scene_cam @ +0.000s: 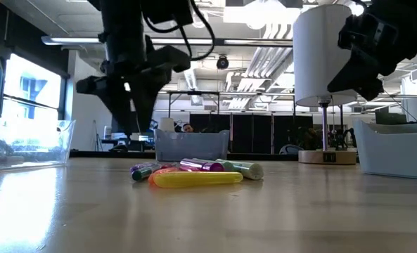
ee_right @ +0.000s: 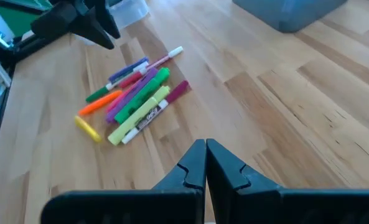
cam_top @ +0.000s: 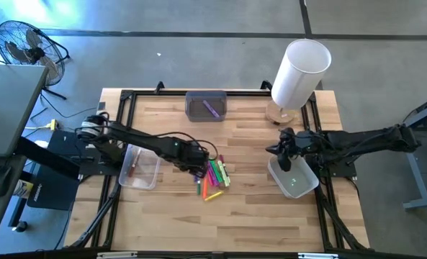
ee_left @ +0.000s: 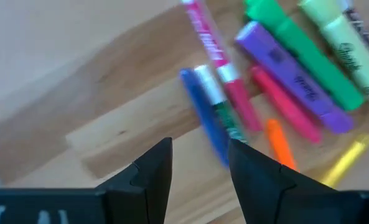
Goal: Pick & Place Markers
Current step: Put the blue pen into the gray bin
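The markers [cam_top: 214, 178] lie bunched on the wooden table [cam_top: 242, 137], well in front of the grey bin [cam_top: 205, 105]. The left gripper [cam_top: 199, 167] hangs just above the pile's edge, fingers apart and empty. The right gripper [cam_top: 286, 160], fingers pressed together, hovers over a white bin [cam_top: 294, 178], well apart from the pile.

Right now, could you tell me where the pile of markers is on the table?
In the high view the markers lie near the table's middle, toward the front edge, just beside the left gripper and right of the clear bin.
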Tool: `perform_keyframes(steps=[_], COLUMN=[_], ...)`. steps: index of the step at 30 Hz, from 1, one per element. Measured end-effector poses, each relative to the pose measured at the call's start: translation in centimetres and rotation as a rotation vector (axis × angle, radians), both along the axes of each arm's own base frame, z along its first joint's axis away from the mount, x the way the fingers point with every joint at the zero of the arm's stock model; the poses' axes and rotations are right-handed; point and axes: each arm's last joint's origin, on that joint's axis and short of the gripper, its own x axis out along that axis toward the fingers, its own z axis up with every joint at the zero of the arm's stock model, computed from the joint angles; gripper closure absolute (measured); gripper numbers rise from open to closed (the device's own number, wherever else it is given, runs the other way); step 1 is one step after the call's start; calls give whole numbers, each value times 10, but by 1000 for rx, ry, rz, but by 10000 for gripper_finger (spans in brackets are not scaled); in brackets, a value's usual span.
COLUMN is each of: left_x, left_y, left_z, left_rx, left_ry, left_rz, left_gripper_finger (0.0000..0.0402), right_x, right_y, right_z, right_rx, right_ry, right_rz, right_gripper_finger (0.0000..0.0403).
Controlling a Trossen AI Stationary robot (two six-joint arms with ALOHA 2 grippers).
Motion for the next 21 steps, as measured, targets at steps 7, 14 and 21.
perform_keyframes(steps=[7, 14, 21], left_x=[7, 19, 19], left_y=[-2, -3, -3], left_z=[-20, -33, -42], left_rx=[-18, -21, -21], left_ry=[47, 17, 57], left_rz=[6, 8, 27], left_gripper_finger=[248, 248, 248], right_x=[0, 0, 0], right_y=[1, 1, 1], right_z=[0, -1, -1], right_rx=[-9, -12, -13], right_ry=[6, 10, 16], right_rz=[25, 35, 54], right_gripper_finger=[403, 403, 403])
